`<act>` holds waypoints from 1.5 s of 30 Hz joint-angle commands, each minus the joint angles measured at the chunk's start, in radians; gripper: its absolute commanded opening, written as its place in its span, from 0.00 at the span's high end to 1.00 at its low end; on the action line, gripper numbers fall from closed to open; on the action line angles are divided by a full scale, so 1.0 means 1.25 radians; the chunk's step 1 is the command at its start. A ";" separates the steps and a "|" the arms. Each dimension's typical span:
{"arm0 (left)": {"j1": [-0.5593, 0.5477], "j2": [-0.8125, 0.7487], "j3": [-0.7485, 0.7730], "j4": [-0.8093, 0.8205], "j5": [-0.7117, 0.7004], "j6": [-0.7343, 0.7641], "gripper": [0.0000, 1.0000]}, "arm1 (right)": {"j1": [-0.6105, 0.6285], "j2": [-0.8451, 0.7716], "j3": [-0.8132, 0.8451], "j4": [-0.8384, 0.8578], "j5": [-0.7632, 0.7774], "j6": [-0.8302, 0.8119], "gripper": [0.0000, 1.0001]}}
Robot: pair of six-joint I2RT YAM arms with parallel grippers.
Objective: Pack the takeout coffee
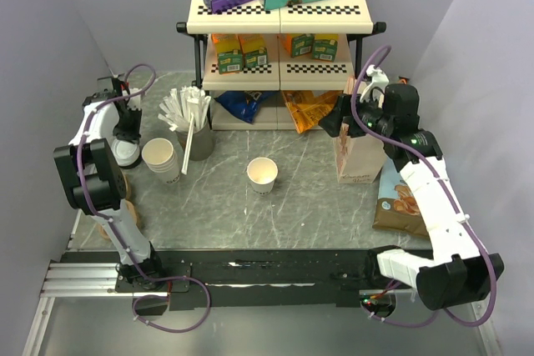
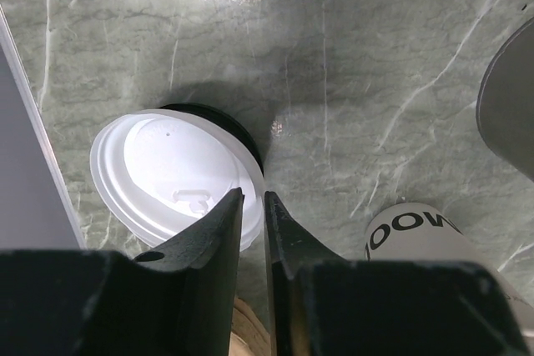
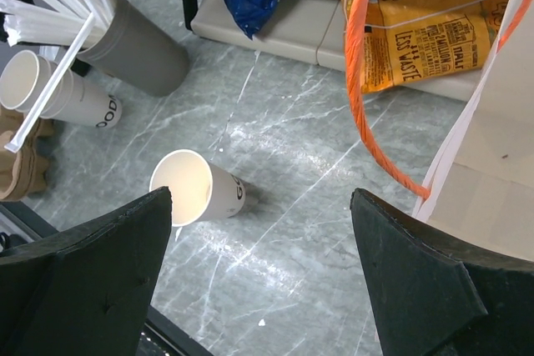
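The takeout coffee stands upright and uncovered in the middle of the counter, well apart from both arms, its cream inside open to the top camera. I judge it needs a cover before it is packed, which would explain why my left hand is at the far left, over the white plastic lid. That lid lies on something dark, just beside the stack of paper cups and near the grey cup of white sticks. In the left wrist view the fingers stand nearly together with only a slim slot between them, and the lid's near rim runs right into that slot. Whether they pinch it I cannot tell: the plastic is thin and the fingertips hide the contact.

My right hand is spread wide and has hold of nothing. It hangs just beside the paper bag, with what looks like its orange handle, in front of the snack shelf. I read that as being placed to steady the bag's mouth for packing. From the right wrist camera the cup shows between the fingers, but well apart from them and untouched.
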 commanded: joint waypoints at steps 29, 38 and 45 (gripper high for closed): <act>-0.007 -0.018 0.026 0.007 -0.014 0.016 0.99 | -0.006 0.043 0.032 0.045 -0.014 0.016 0.07; -0.013 -0.037 -0.008 0.029 -0.042 0.020 0.74 | -0.004 0.054 0.034 0.051 -0.023 0.022 0.07; -0.021 0.007 0.025 0.028 -0.046 -0.003 0.67 | -0.006 0.055 0.040 0.045 -0.019 0.017 0.07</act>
